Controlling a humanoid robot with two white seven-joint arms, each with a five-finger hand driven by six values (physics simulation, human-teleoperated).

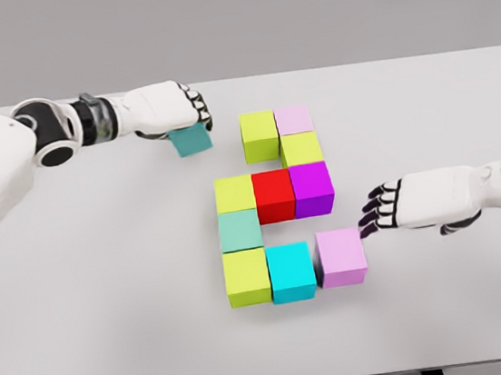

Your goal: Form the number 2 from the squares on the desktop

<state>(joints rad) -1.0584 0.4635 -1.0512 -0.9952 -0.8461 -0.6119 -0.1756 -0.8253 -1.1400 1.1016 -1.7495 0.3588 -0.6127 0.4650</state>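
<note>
Head view shows our left hand (172, 108) curled, apparently gripping the teal cube (192, 141) left of the top row's yellow-green cube (260, 136), right hand (388, 208) open and empty; misaligned placement could shove that row.

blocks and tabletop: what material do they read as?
Simulator render, so appearance only.
Blocks, e.g. the red block and the teal block held by the left robot hand: flat, evenly coloured matte faces, no grain or glare; could be painted wood or plastic.
Table: plain white, matte, no texture; laminate-like, uncertain.
</note>
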